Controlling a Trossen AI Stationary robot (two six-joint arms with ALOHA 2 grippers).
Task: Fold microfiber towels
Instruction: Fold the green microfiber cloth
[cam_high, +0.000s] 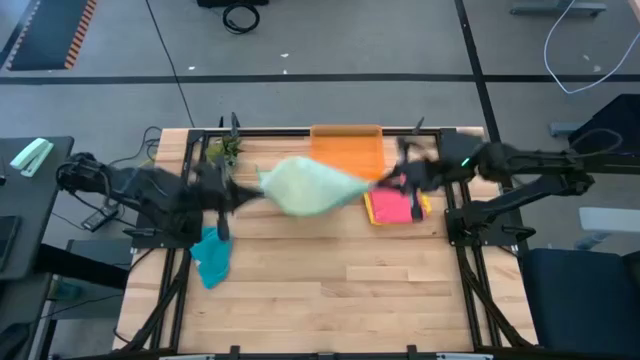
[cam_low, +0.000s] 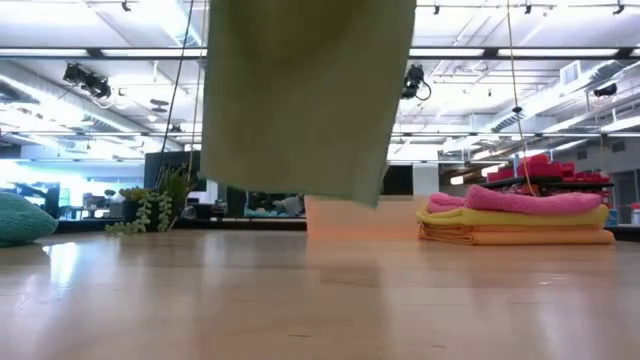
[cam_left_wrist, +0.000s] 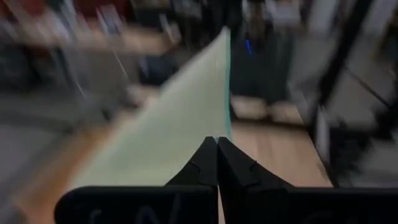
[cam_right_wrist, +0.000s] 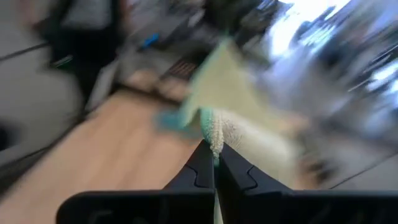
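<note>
Sage green towel (cam_high: 308, 186) stretched mid-air between left hand (cam_left_wrist: 216, 144) and right hand (cam_right_wrist: 214, 155), both pinching adjacent corners. Soft, light, floppy; best gripped at corners.

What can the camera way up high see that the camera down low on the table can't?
Only the high view shows both arms: the left gripper and right gripper each pinch a corner of the sage green towel, and the orange bin sits behind. Only the low view shows the towel's bottom edge hanging clear above the table. Both show the green towel, the teal towel and the folded stack.
</note>
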